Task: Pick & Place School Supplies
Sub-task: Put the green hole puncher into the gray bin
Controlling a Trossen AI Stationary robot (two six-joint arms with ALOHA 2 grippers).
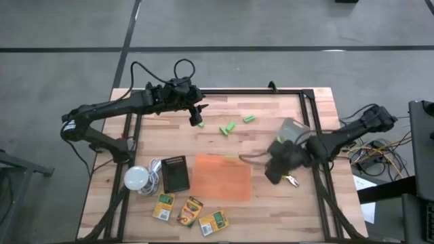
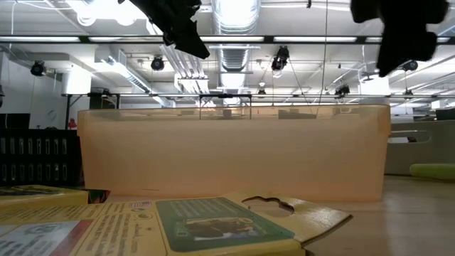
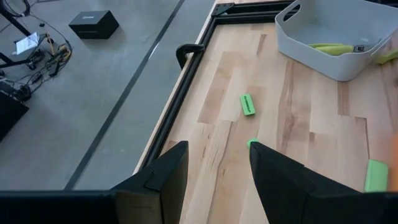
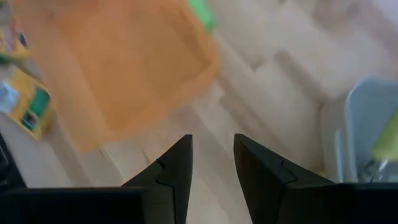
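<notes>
Left gripper point(image 1: 197, 115), dark fingers parted and empty, hovers over pale wood-grain table point(image 1: 271, 203) beside small green blocks point(image 1: 230, 127). Right gripper point(image 1: 278, 173), fingers parted, nothing grasped, sits beside translucent orange tray point(image 1: 224, 177). Crayon boxes point(image 1: 190, 211) lie near the table's front edge.

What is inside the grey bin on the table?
In the left wrist view, the grey bin holds a yellow-green object with a metal end; its kind is unclear. The bin's near wall covers the rest of the floor.
</notes>
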